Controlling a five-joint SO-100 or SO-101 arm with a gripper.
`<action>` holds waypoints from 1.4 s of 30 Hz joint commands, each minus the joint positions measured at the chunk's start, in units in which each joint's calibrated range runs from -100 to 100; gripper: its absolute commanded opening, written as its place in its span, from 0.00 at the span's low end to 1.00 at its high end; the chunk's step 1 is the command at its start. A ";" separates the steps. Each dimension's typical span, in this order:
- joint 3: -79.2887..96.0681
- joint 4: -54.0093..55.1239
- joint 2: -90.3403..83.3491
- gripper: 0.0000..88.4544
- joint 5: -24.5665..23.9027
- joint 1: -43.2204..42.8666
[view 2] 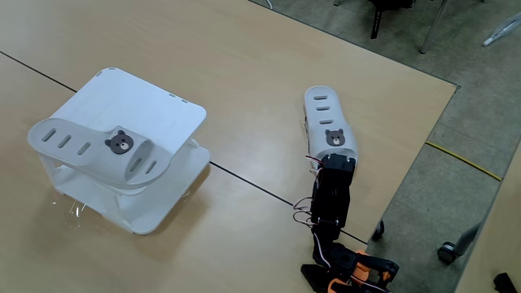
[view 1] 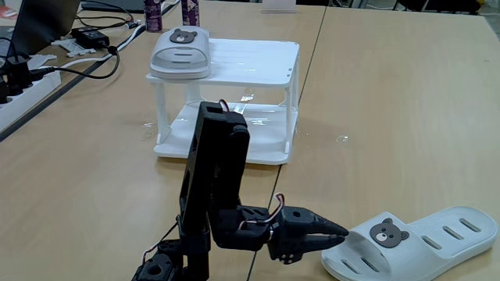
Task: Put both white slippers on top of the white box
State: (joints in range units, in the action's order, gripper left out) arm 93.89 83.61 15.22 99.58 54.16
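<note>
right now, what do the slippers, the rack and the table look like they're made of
Slipper on the table and slipper on the rack: probably moulded rubber or foam, matte off-white, with rounded edges and cut slots.
Rack: likely hard plastic, glossy white, with thin legs, see-through sides and a reflecting lower shelf.
Table: looks like wood-grain laminate, smooth and light tan with a faint sheen.

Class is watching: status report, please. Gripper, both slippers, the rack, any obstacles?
Gripper low at the toe of the second slipper, grip unclear. First slipper already on the rack. Table between slipper and rack unobstructed.
</note>
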 commanded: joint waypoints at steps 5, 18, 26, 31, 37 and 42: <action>-12.65 1.38 4.18 0.22 0.42 0.45; -36.83 -0.17 16.63 0.22 0.42 -0.05; -51.18 -6.64 22.10 0.21 0.42 -0.05; -50.90 -6.90 21.59 0.09 0.42 -1.03; -51.72 -6.99 21.17 0.01 0.42 -4.08; -53.07 -26.06 3.93 0.01 0.42 -3.83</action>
State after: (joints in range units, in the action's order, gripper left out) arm 45.73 71.76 36.33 99.58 50.11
